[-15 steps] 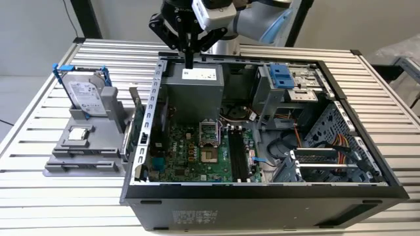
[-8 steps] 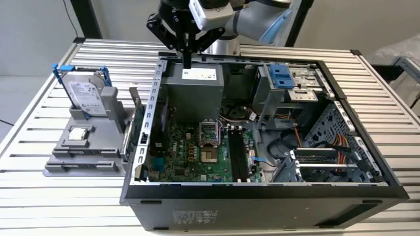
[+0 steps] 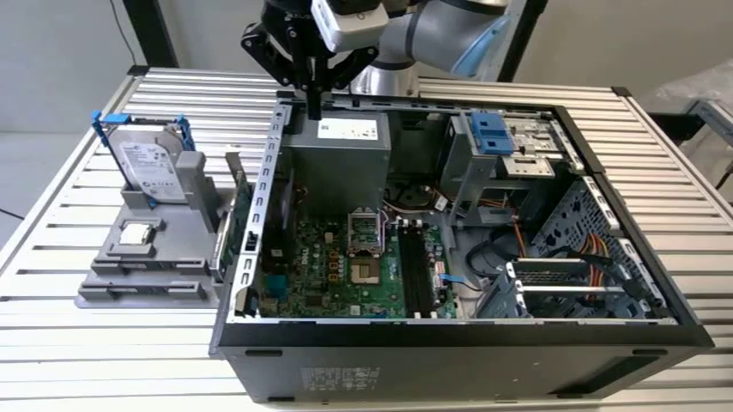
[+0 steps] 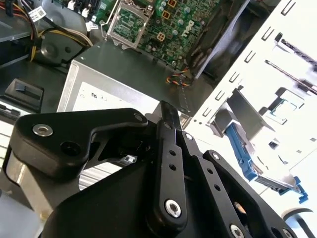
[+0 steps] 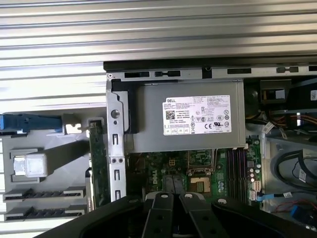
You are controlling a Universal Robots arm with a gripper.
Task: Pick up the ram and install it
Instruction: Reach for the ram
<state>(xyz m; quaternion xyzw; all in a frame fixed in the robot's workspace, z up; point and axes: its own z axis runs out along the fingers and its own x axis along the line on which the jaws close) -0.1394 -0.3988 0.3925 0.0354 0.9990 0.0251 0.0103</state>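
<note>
Black gripper [image 3: 311, 110] hung over the open computer case's [image 3: 458, 330] far rim, jaws pressed together, empty. Long thin circuit-board ram stick [image 5: 97, 158] stood on edge in a low slotted grey holder [image 3: 143, 287], 7 o'clock from the jaws in the exterior view. Judged light, stiff, fragile; best pinched across its flat faces mid-length.

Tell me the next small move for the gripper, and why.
Probably shift the black gripper toward the exterior view's left: it hangs shut over the grey power supply box, while the thin ram stick stands upright in a low slotted grey holder, outside the case wall.
</note>
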